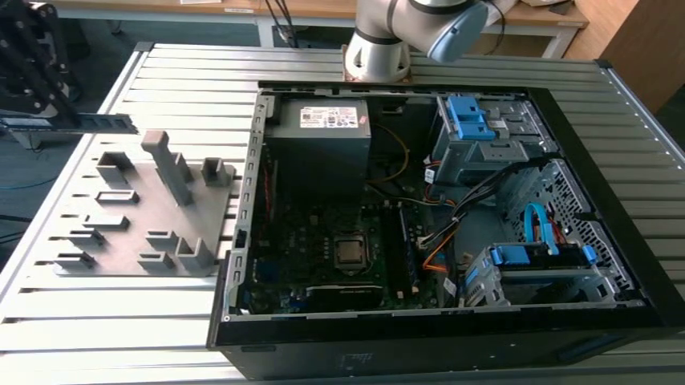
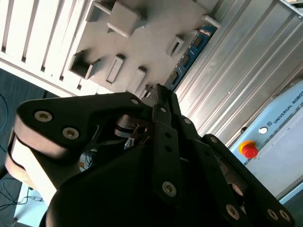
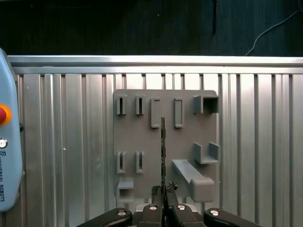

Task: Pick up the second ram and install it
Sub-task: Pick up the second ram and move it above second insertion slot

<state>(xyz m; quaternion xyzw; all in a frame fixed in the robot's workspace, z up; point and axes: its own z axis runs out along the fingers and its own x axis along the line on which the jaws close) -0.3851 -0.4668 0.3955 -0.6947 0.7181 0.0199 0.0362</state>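
Pinching the second ram (image 3: 163, 146) near its middle, your pincer (image 3: 164, 191) holds it edge-on above the grey fixture plate (image 3: 142, 137), clear of its raised blocks, with bare ribbed surface (image 3: 57, 142) on either side.

gripper (image 3: 164, 190): pinching second ram (image 3: 163, 151) | ram: over grey plate (image 3: 142, 137) | plate: near table (image 3: 71, 142) edge

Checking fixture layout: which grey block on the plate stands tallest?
The upright post right of the plate's middle; the other blocks are lower and shorter.
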